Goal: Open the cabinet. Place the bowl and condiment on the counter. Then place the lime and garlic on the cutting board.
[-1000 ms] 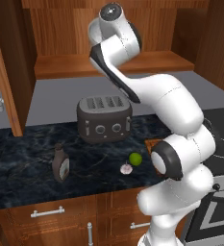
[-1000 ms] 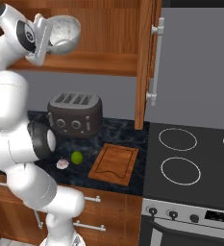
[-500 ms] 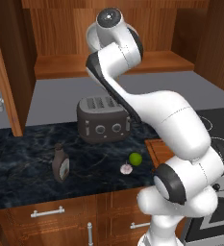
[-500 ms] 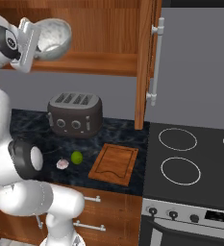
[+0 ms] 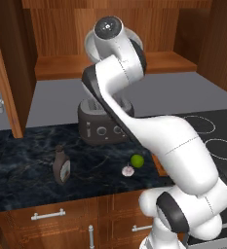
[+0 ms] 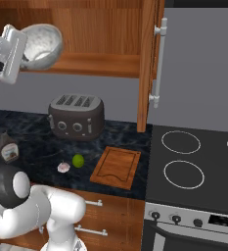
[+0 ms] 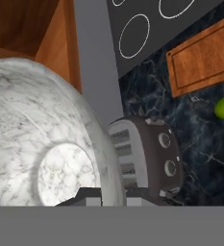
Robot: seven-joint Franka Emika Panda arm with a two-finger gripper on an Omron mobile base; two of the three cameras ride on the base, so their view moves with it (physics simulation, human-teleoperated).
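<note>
Marbled grey-white stone: the bowl (image 6: pixel 41 46) hangs tipped on its side in the upper left of the right base view, up in front of the open cabinet (image 6: pixel 110 34) and level with its shelf, nothing in it. The gripper (image 6: pixel 23 49) is clamped on its rim; in the hand view the bowl's wall (image 7: pixel 46 125) sits right against the camera at left. Down on the dark tabletop (image 6: pixel 37 147), the brown condiment bottle (image 5: pixel 61 166) stands upright at lower left of the left base view. The lime (image 6: pixel 78 160) and garlic (image 6: pixel 63 167) lie just beside each other, near the left edge of the bare wooden cutting board (image 6: pixel 116 166). A dark toaster (image 6: pixel 77 116) stands behind them, below the bowl. The stovetop (image 6: pixel 198 162) fills the right.
</note>
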